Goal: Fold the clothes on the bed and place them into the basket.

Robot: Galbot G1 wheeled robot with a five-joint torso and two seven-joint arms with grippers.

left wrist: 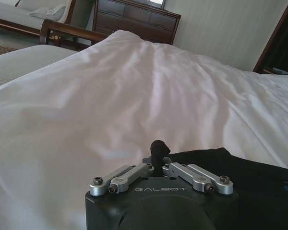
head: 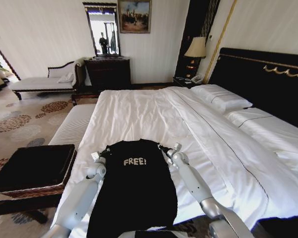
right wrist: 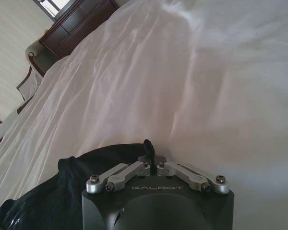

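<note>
Head view: T-shirt [head: 134, 191] spread flat at the bed's [head: 198, 129] near edge; left gripper [head: 104, 153] and right gripper [head: 164, 148] pinch its shoulders shut, likely to fold it, basket [head: 32, 171] waiting alongside

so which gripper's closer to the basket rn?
Left. The left gripper is at the T-shirt's shoulder on the basket side of the bed; the right gripper is at the opposite shoulder, farther from it.
</note>
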